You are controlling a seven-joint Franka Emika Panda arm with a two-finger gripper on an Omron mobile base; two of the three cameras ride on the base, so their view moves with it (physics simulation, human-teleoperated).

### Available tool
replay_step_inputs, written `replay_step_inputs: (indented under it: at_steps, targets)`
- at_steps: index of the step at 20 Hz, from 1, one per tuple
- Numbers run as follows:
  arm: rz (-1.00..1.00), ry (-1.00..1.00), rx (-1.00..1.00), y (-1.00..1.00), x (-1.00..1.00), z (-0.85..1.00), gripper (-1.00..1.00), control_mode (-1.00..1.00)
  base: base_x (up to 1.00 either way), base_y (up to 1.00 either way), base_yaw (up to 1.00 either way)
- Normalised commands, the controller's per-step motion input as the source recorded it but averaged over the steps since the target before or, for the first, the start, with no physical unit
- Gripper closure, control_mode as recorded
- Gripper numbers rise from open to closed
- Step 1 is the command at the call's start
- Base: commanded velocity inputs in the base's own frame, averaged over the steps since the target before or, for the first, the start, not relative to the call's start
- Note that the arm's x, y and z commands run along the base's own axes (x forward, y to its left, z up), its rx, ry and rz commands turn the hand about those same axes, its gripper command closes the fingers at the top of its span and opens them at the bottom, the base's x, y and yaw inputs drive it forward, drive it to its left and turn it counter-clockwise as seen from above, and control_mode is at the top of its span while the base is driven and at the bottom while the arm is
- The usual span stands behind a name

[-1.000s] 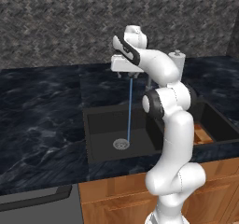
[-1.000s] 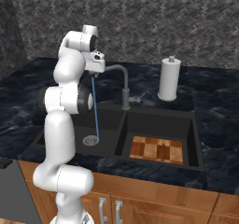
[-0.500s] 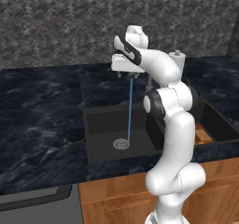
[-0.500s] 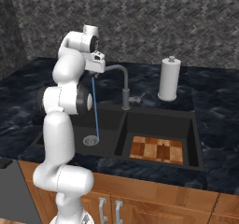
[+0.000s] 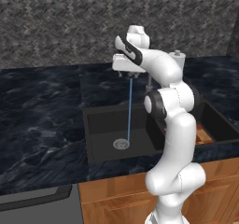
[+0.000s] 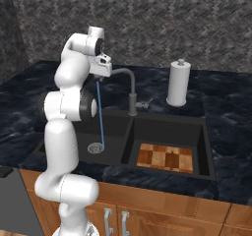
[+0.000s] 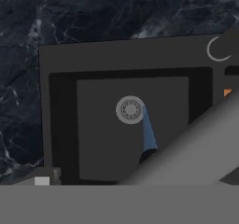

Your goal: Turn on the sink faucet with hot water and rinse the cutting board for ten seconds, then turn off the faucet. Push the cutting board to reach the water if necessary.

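We cannot tell if our gripper (image 6: pixel 104 71) is open up by the tap (image 6: pixel 129 85), and the water (image 6: pixel 100 116) under it might never reach the board (image 6: pixel 165 157) in the other basin.

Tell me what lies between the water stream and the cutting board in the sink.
In the right base view, the black divider wall of the sink separates them: the water falls into the left basin, the cutting board lies in the right basin.
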Motion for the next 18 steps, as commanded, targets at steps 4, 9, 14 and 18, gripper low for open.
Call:
replay_step_inputs:
  at_steps: [4,9,14,18]
  targets:
    - [0.0,0.0,0.0,0.0,0.01,0.33,-1.0,-1.0,0.0,0.0,0.0]
    - [0.0,0.01,0.0,-0.01,0.0,0.47,-1.0,-1.0,0.0,0.0,0.0]
    - [0.0,0.0,0.0,-0.05,-0.01,0.32,-1.0,-1.0,0.0,0.0,0.0]
    - [0.0,0.0,0.0,-0.39,-0.13,0.1,-1.0,-1.0,0.0,0.0,0.0]
